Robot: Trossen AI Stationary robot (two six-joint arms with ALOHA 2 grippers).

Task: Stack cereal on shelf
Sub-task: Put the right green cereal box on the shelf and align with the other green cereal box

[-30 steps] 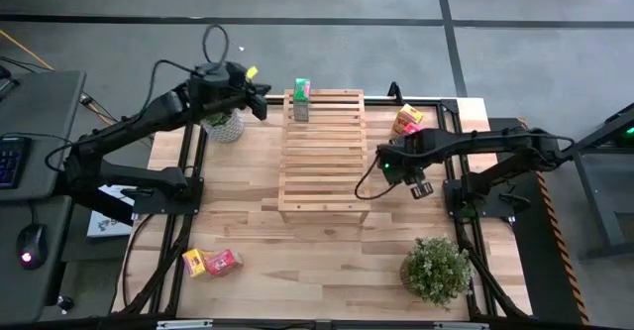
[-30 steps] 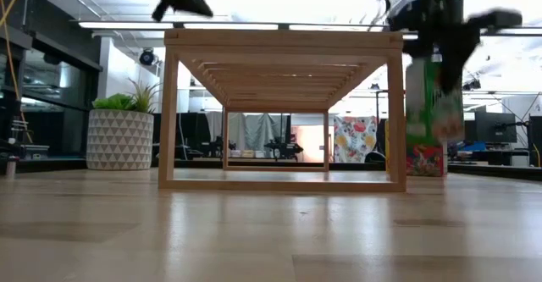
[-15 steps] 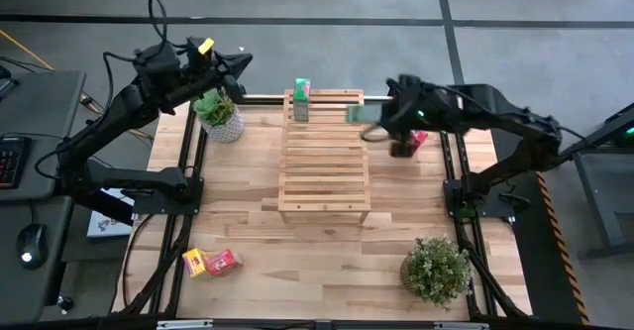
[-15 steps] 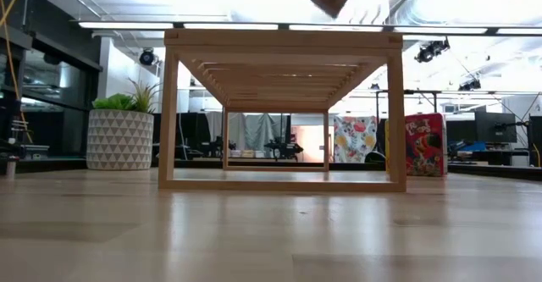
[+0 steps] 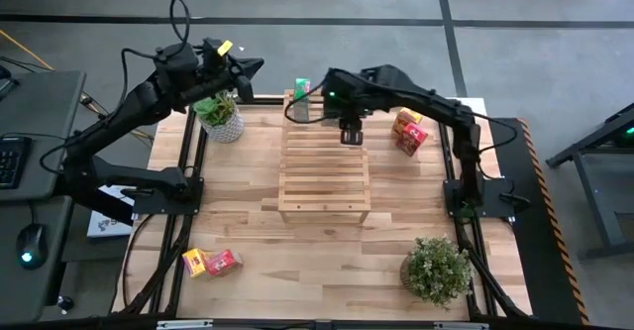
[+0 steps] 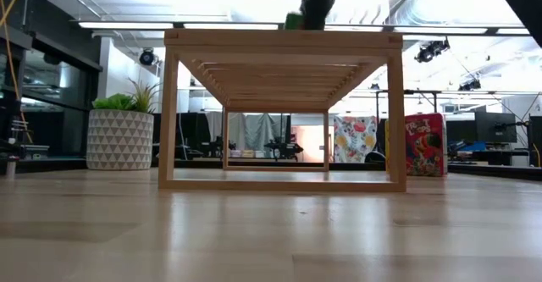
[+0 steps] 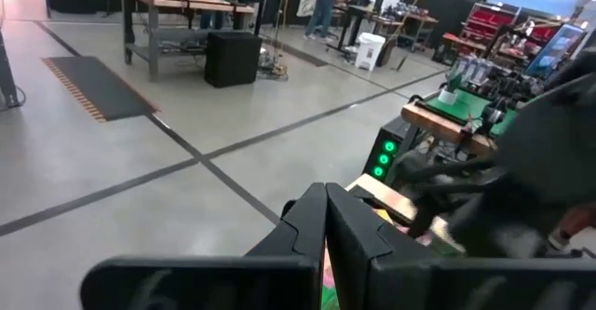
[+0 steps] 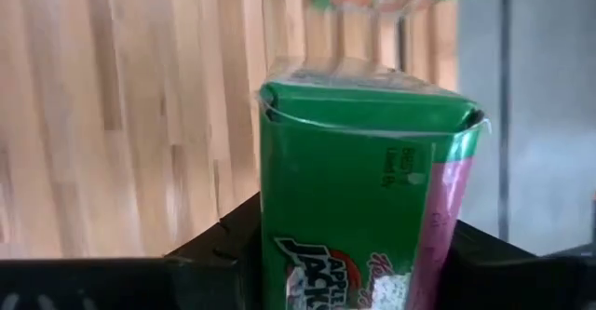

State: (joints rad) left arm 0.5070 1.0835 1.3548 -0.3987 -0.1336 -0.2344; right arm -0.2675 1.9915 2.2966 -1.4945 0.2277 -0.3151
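The right gripper (image 5: pixel 349 132) was clamped on a green cereal box (image 8: pixel 358 226), its two dark fingers (image 8: pixel 209 254) pressed against the box's sides, as the right wrist view showed. In the high view this gripper hung over the far part of the wooden slatted shelf (image 5: pixel 325 166), and in the low view the box's green edge showed just above the shelf's top rail. Another green cereal box (image 5: pixel 301 99) stood upright on the shelf's far left corner, just beside the gripper.

The left gripper (image 5: pixel 248 69) had its fingers together on nothing, raised beyond the table's far left corner, above a potted plant in a patterned white pot (image 5: pixel 222 119).

A pink-red cereal box (image 5: pixel 409 132) stood on the table (image 5: pixel 248 231) to the right of the shelf, apart from it. Near the table's near left corner a yellow box (image 5: pixel 194 263) and a pink-red box (image 5: pixel 223 262) lay side by side, touching. A bushy potted plant (image 5: pixel 436 269) sat near the near right corner.

The tabletop was pale wood on a dark frame, over a grey concrete floor crossed by dark lines. To the left stood a desk with a keyboard (image 5: pixel 10 162) and a mouse (image 5: pixel 31 243). Beyond the table, the low view showed workbenches, monitors and bright ceiling lights.
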